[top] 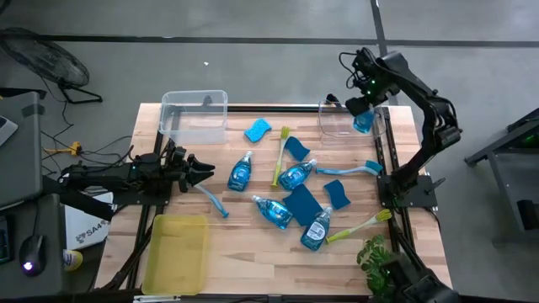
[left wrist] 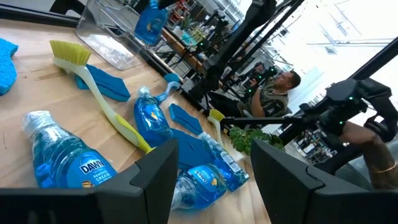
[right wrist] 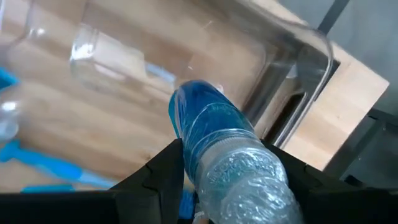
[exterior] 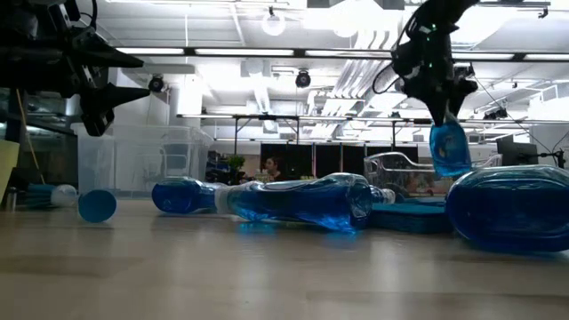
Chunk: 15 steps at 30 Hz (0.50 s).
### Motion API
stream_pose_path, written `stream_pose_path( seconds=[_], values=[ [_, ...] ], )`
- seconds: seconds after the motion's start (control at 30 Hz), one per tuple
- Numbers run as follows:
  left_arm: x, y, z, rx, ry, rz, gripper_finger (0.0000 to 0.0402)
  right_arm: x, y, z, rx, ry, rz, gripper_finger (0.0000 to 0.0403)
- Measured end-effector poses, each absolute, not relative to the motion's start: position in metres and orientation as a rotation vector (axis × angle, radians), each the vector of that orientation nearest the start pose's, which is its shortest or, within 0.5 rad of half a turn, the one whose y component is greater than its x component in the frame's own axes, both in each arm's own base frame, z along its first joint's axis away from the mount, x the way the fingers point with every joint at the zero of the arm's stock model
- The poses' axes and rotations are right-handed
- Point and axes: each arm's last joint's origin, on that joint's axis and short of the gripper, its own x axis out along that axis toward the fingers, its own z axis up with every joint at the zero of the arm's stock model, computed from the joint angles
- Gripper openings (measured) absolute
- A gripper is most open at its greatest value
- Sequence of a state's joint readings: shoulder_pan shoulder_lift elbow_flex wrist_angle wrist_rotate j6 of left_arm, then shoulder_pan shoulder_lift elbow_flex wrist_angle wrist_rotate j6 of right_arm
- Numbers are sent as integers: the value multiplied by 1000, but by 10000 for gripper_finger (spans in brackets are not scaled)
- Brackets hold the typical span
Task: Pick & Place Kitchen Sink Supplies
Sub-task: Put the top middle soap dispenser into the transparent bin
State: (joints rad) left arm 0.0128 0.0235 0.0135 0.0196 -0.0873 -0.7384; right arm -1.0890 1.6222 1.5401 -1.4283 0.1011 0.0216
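Observation:
My right gripper hangs over the clear bin at the far right, shut on a clear bottle of blue dish soap. Three more soap bottles lie on their sides mid-table, among flat blue sponges and yellow-green-handled brushes. My left gripper waits level at the table's left, open, with nothing between its fingers. My right gripper pinches the bottle's clear, crinkled upper part between its two fingers, coming from above and pointing down. The bottle hangs below the fingers, blue-filled end lowest, lifted clear over the bin's inside.
A second clear bin stands at the far left, and a yellow tray lies at the near left. Another bottle and brush lie near right. Blue-handled brushes rest on the wood. A person sits beyond the table.

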Motion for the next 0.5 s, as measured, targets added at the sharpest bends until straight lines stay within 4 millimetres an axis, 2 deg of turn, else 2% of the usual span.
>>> stream_pose_path(
  seconds=[0.2, 0.5],
  values=[
    [98, 4, 168, -738, -46, 92, 197, 125, -269, 295, 769, 1317, -1008, 163],
    [98, 4, 168, -738, -46, 92, 197, 118, -278, 295, 809, 1242, -1093, 163]
  ],
)
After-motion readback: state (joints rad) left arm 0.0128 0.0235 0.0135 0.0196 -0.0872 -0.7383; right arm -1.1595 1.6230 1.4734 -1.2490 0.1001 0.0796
